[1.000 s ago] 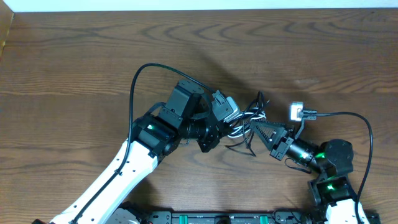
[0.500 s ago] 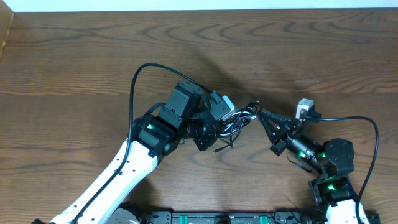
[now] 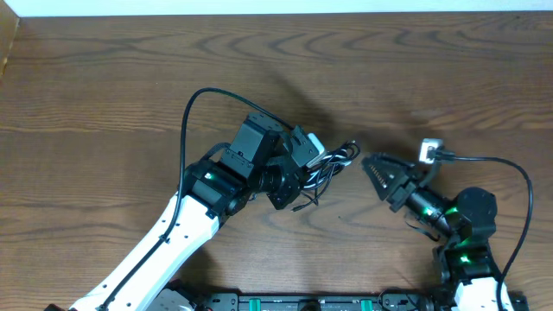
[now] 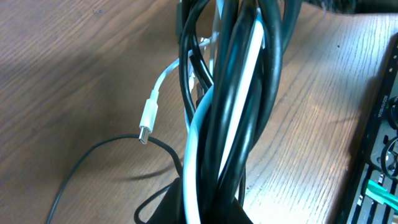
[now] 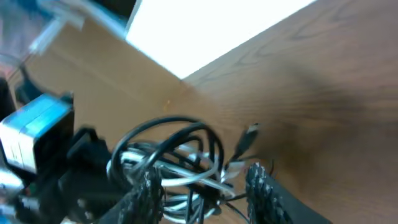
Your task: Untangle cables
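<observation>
The cables (image 3: 335, 161) sit as one tangled bunch clamped in the left pincer (image 3: 313, 170), none yet laid apart, while the right pincer (image 3: 378, 169) gapes empty nearby.

Dark wood-grain table (image 3: 104, 78), white strip (image 3: 259, 7) beyond

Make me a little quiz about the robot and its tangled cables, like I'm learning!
1. True or false: the jaws on the right arm are shut on the cables.
2. The loose plug in the left wrist view is: A white, B red, C green.
3. Which arm's jaws hold the cable bundle?
Key: 1 false, they stand open, apart from the cables; 2 A; 3 the left arm.
</observation>
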Controlling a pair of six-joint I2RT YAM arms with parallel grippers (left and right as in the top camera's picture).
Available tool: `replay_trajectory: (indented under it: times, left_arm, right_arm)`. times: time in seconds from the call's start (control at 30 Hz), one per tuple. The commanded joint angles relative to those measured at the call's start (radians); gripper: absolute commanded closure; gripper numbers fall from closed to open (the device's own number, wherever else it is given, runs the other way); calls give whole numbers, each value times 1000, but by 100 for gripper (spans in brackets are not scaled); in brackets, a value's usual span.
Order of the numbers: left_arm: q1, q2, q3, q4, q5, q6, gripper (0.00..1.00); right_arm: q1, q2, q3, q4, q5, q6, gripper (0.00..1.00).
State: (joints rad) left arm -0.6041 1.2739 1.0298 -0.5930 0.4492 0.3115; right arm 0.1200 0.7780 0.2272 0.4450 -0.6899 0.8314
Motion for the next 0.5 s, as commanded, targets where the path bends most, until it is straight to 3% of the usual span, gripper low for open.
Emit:
replay_trajectory:
  times: [0.0,0.1,0.47]
  left_arm:
    - [2,0,8,3,85,83,92]
    - [2,0,8,3,158,144,92]
    - [2,0,8,3,161,149,92]
  right_arm:
    - [-29,-6,14,2,25,245,58]
    - [-27,-6,14,28,-3,364,59]
    - [-27,-6,14,130,-105,683,61]
